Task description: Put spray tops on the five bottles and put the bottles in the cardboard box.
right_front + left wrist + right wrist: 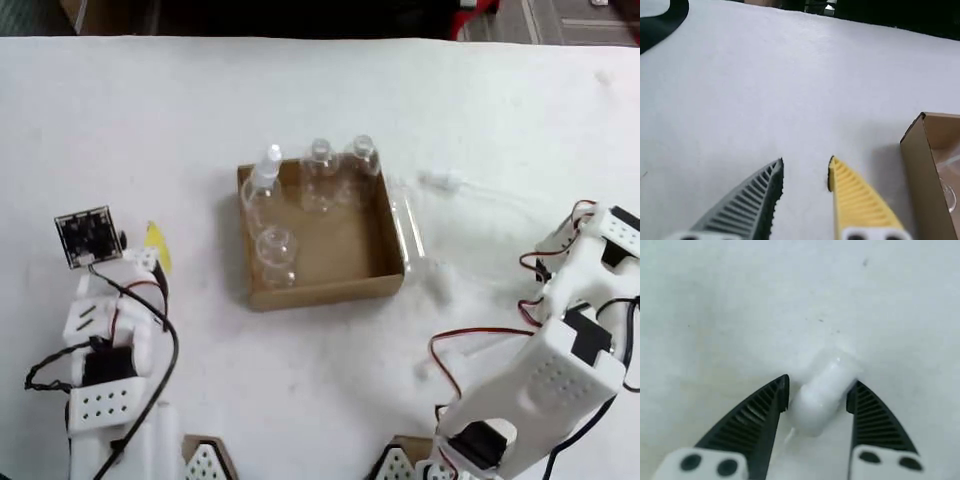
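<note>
- Four bottles (318, 180) stand in the cardboard box (325, 290), one wearing a fitted spray top (270, 158).
- Fifth bottle (408, 232) lies just outside it.
- Left gripper (805, 175): jaws apart, holding nothing.
- Right gripper (819, 390): jaws apart, straddling a loose spray top (822, 395).

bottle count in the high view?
5 bottles. Four stand in the cardboard box: one with a spray top at its far-left corner, two along the far wall, one front-left. The fifth lies on the table outside the box's right wall.

Left tool (805, 169); right tool (818, 388); jaws parted
</note>
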Controlling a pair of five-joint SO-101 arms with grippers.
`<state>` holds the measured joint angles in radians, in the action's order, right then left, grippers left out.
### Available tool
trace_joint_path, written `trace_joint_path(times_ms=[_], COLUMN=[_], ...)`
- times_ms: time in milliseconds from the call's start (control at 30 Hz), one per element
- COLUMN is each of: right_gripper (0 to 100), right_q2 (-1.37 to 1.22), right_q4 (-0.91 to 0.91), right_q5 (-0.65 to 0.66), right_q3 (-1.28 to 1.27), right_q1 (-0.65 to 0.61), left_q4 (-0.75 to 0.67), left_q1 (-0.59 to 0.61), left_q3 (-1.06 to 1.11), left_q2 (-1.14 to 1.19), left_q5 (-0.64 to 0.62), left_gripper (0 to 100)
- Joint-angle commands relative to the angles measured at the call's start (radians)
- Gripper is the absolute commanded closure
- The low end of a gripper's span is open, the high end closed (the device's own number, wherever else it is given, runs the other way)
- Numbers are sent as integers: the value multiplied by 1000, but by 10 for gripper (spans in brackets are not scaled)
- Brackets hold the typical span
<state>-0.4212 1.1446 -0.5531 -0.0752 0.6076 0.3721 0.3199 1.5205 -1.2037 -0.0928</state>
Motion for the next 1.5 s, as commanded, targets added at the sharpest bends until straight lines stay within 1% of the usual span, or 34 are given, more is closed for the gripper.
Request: trace_joint_path(times_ms=[0,67,167,333,433,500,600,767,967,1100,1267,1333,1467], right_gripper=[841,888,981,984,982,982,982,982,982,982,981,981,981], right_q2=[-10,-18,-13,-13,-1,27,96,255,455,564,654,667,627], right_q4=[-36,-33,-33,-35,-27,13,93,199,208,153,47,5,-54], right_q5=[6,12,78,144,215,256,288,288,281,281,305,400,687], right_q3=[55,92,115,157,192,239,338,532,710,764,787,781,778], right_q1=[22,25,33,33,35,31,22,-41,-208,-354,-565,-661,-880], left_q4=[-18,-15,-12,-11,-11,-11,-9,26,26,31,32,32,32], left_q1=[-12,-12,-12,-16,-67,-114,-171,-179,-183,-179,-179,-179,-179], left_q3=[-9,-9,-9,12,23,25,26,15,15,2,-6,-8,-9], left_q2=[-18,-18,-18,-19,-19,-19,-19,-19,-19,-19,-19,-19,-19], left_q5=[9,9,9,2,2,3,9,9,9,9,9,9,9], left_gripper=[862,862,862,862,862,876,924,924,924,924,924,925,926])
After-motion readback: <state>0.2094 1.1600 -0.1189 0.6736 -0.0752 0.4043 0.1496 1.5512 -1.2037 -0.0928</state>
